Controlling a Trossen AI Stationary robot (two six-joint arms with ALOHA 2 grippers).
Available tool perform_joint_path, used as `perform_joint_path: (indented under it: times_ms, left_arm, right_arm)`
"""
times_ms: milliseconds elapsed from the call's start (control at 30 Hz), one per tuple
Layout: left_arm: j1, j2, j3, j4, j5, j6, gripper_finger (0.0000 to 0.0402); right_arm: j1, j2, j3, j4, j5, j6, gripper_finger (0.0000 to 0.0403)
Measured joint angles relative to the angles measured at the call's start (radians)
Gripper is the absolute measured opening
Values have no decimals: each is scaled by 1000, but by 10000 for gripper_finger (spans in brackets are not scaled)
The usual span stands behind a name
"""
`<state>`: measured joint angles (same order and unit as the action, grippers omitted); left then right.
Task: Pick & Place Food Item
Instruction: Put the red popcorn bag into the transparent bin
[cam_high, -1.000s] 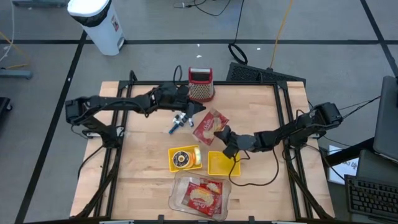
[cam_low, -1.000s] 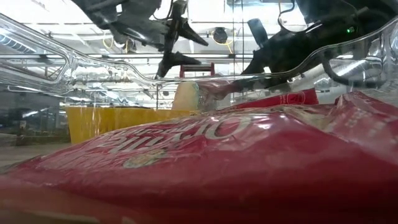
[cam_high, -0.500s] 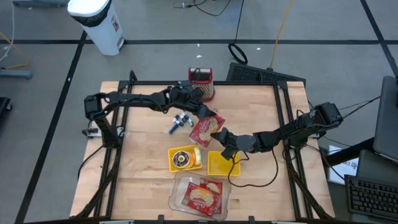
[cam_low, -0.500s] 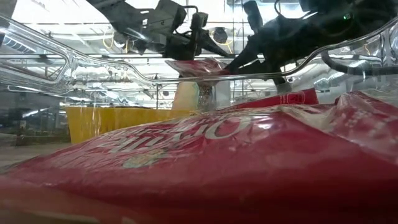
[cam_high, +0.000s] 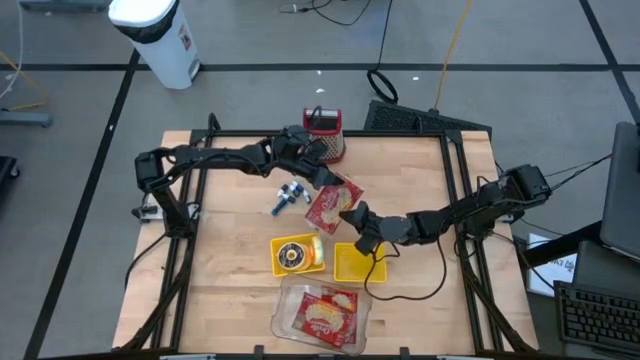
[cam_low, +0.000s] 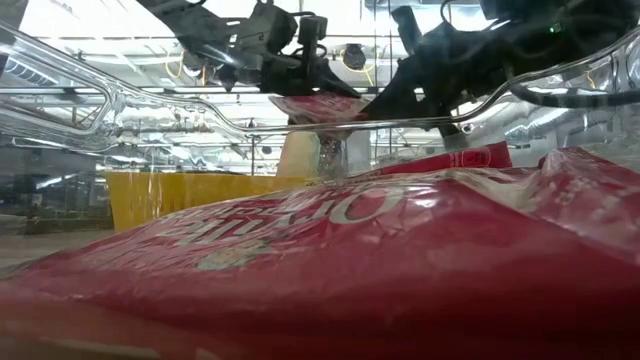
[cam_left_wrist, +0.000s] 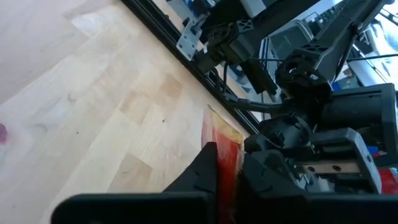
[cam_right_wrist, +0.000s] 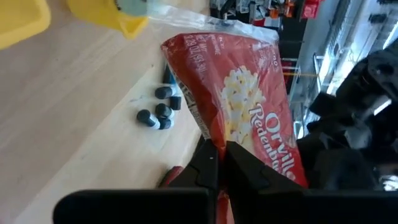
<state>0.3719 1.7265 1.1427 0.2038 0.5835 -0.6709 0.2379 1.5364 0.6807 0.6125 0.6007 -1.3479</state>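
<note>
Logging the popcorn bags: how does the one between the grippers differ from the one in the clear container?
The held popcorn bag is pinched by the left gripper and right gripper; the container bag lies untouched in the clear container at the near edge. Both are red.

Red popcorn bag pinched at two edges over the middle of the table

The popcorn bag (cam_high: 333, 205) is a flat red packet with a picture of popped corn and white lettering on its face (the right wrist view reads part of the brand, "Orville Reden..."), with a clear strip along one end. The low view shows it raised off the wood and lying roughly level. The left gripper (cam_high: 328, 180) is clamped on its far edge and the right gripper (cam_high: 350, 216) on its near edge. A second red packet (cam_high: 326, 314) of the same kind lies flat inside the clear plastic container (cam_high: 290, 300) at the table's front edge.
</note>
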Motion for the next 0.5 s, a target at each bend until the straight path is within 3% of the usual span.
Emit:
perform_joint_path:
  times_ms: [167, 367, 500]
  left_arm:
    - [13, -41, -3, 7, -41, 45, 9]
    - [-1, -148, -4, -9, -220, 176, 8]
    - [-26, -202, -4, -32, -365, 254, 8]
  right_arm:
    - [-1, -1, 1, 27, 24, 271, 18]
    - [-5, -14, 4, 117, 98, 700, 61]
    - [-5, -14, 4, 145, 158, 834, 78]
